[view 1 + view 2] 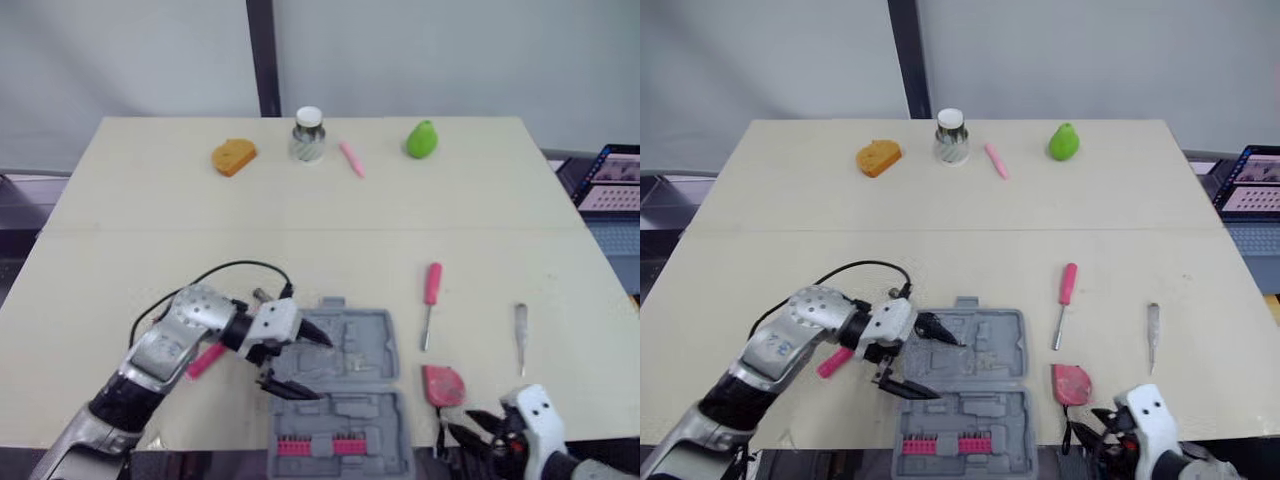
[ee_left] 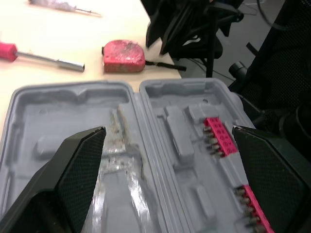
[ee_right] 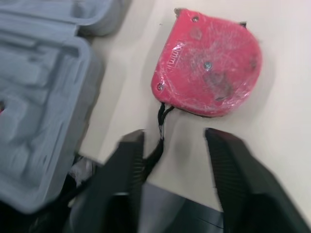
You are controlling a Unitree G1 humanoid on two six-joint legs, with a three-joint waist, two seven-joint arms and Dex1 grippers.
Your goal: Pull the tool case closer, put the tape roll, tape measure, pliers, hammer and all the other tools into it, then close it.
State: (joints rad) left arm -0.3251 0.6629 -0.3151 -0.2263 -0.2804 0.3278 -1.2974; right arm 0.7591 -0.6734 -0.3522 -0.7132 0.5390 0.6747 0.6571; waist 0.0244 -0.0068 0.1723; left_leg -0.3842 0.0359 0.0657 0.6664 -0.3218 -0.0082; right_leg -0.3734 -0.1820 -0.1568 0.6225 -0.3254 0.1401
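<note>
Table (image 1: pixel 300 230): pale.
Tool case (image 1: pixel 360 350): grey, lay open at the table's near edge.
Left gripper (image 1: pixel 322 368): fingers spread wide, over the case's left side.
Right gripper (image 3: pixel 174 141): fingers apart, empty, at the table edge near the tape measure.
Tape measure (image 1: pixel 442 384): red, just right of the case.
Screwdriver (image 1: pixel 431 295): pink-handled, farther back.

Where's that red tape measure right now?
In the eye views, the tape measure lies at the table's front edge, just right of the open tool case and ahead of the right tool.
</note>
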